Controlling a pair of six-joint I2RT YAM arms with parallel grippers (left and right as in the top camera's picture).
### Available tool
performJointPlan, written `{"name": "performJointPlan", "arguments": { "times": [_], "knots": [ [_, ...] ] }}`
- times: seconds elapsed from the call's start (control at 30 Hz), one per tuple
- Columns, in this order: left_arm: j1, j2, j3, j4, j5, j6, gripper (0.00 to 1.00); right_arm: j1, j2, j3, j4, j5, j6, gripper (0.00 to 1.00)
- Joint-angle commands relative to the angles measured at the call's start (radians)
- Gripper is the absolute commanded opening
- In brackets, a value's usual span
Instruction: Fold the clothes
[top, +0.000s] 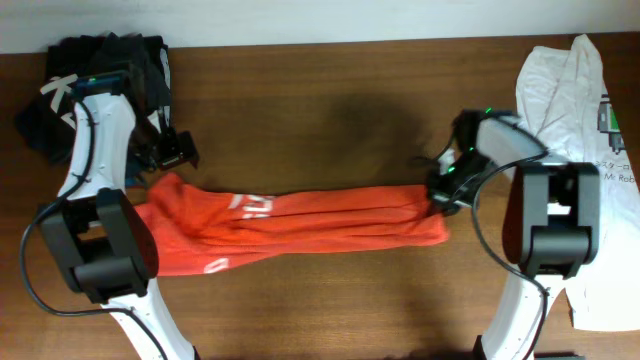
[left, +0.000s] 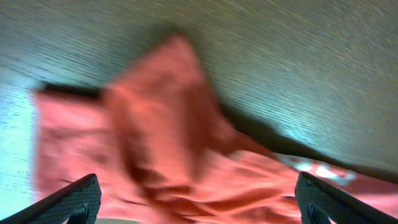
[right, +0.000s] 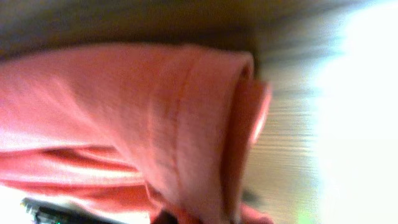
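Shirt (top: 300, 215): folded lengthwise into a strip; crosswise folds remain. My left gripper (left: 199, 202): spread wide, empty. My right gripper (top: 445, 188): grip unclear.

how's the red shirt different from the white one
The red shirt spans the table as a long narrow band; the white shirt lies flat at the right edge. The red shirt's lettering is white; the white shirt's print is green and dark. Both lie on the table.
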Motion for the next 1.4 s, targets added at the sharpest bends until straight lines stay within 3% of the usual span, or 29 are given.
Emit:
{"name": "performJointPlan", "arguments": {
  "times": [0.0, 0.07, 0.2, 0.4, 0.7, 0.77, 0.8, 0.83, 0.87, 1.0, 1.03, 1.07, 1.1, 1.13, 1.27, 1.37],
  "knots": [
    [-0.055, 0.003, 0.006, 0.019, 0.007, -0.003, 0.99, -0.064, -0.01, 0.206, -0.142, 0.303, 0.099, 0.04],
    [-0.101, 0.004, 0.006, 0.041, 0.007, -0.003, 0.99, -0.047, -0.052, 0.315, -0.234, 0.317, 0.116, 0.04],
    [-0.119, 0.004, 0.006, 0.067, 0.007, -0.004, 0.99, 0.116, -0.103, 0.315, -0.259, 0.315, 0.071, 0.04],
    [-0.118, 0.004, 0.006, 0.067, 0.006, -0.003, 0.99, 0.402, -0.102, 0.183, -0.106, 0.232, 0.079, 0.04],
    [-0.118, 0.004, 0.006, 0.072, 0.003, -0.003, 0.99, 0.475, -0.101, 0.072, 0.065, 0.042, 0.087, 0.07],
    [-0.118, 0.004, 0.006, 0.07, 0.004, -0.003, 0.99, 0.484, -0.101, 0.069, 0.077, 0.044, 0.087, 0.19],
    [-0.118, 0.004, 0.006, 0.069, 0.003, -0.003, 0.99, 0.493, -0.101, 0.069, 0.08, 0.044, 0.086, 0.34],
    [-0.118, 0.004, 0.006, 0.07, 0.003, -0.003, 0.99, 0.498, -0.101, 0.069, 0.079, 0.044, 0.087, 0.36],
    [-0.118, 0.004, 0.006, 0.069, 0.003, -0.003, 0.99, 0.493, -0.105, 0.104, 0.024, 0.045, 0.08, 0.56],
    [-0.118, 0.004, 0.006, 0.068, 0.003, -0.003, 0.99, 0.451, -0.119, 0.282, -0.164, 0.196, 0.027, 0.99],
    [-0.118, 0.004, 0.006, 0.066, 0.003, -0.003, 0.99, 0.44, -0.119, 0.278, -0.166, 0.203, 0.005, 1.0],
    [-0.118, 0.004, 0.006, 0.066, 0.003, -0.003, 0.99, 0.439, -0.119, 0.249, -0.165, 0.211, 0.003, 0.46],
    [-0.118, 0.004, 0.006, 0.066, 0.003, -0.003, 0.99, 0.44, -0.119, 0.224, -0.156, 0.21, 0.003, 0.21],
    [-0.118, 0.004, 0.006, 0.066, 0.004, -0.003, 0.99, 0.443, -0.119, 0.187, -0.137, 0.205, 0.004, 0.04],
    [-0.119, 0.004, 0.006, 0.066, 0.004, -0.003, 0.99, 0.495, -0.119, -0.051, 0.105, 0.03, 0.007, 0.04],
    [-0.118, 0.004, 0.006, 0.066, 0.003, -0.003, 0.99, 0.546, -0.12, -0.09, 0.182, -0.029, 0.033, 0.04]
  ]
}}
